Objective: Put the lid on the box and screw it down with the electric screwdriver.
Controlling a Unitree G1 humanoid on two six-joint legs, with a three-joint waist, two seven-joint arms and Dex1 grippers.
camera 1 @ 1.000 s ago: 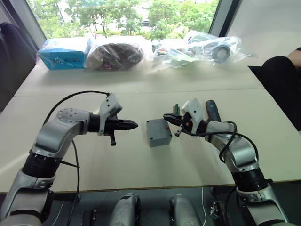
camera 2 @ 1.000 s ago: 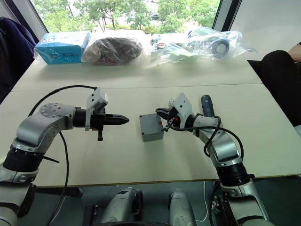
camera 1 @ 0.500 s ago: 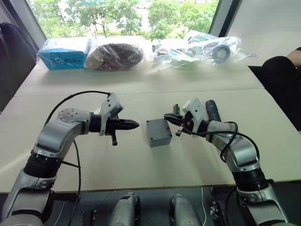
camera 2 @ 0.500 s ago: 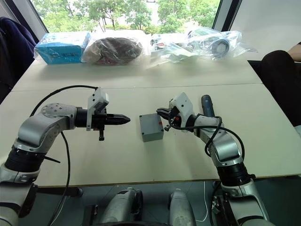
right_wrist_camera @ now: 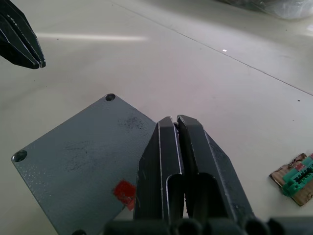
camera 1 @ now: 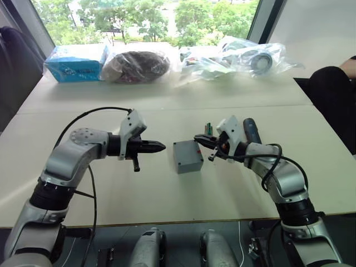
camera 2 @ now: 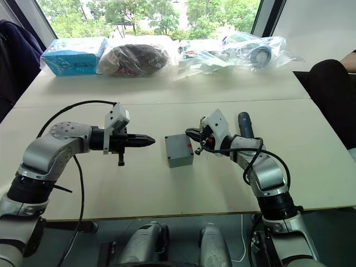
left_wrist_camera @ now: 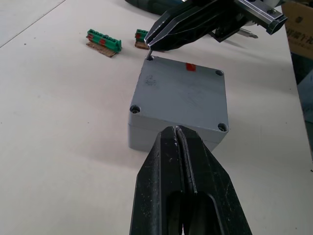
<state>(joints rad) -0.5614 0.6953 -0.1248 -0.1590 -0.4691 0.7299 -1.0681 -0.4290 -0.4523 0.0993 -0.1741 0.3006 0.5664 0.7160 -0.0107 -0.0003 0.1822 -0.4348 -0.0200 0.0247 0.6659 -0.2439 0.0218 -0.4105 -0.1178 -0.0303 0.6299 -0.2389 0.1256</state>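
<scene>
The grey box (camera 1: 187,157) stands mid-table with the flat grey lid (left_wrist_camera: 181,98) lying square on top, a hole at each corner and a red patch near one edge. My left gripper (camera 1: 163,147) is shut and empty. It points at the box from the left, a short gap away. My right gripper (camera 1: 196,138) is shut, and its tips hang just over the lid's far corner hole (left_wrist_camera: 150,57). The electric screwdriver (camera 1: 251,130) lies on the table behind my right wrist.
Small green terminal parts (left_wrist_camera: 103,40) lie beyond the box. Along the far edge by the window are a blue carton (camera 1: 75,62) and several plastic bags (camera 1: 233,55). A person's dark sleeve (camera 1: 334,89) shows at the right.
My left gripper has crept slightly toward the box. The right gripper, box and lid hold their places.
</scene>
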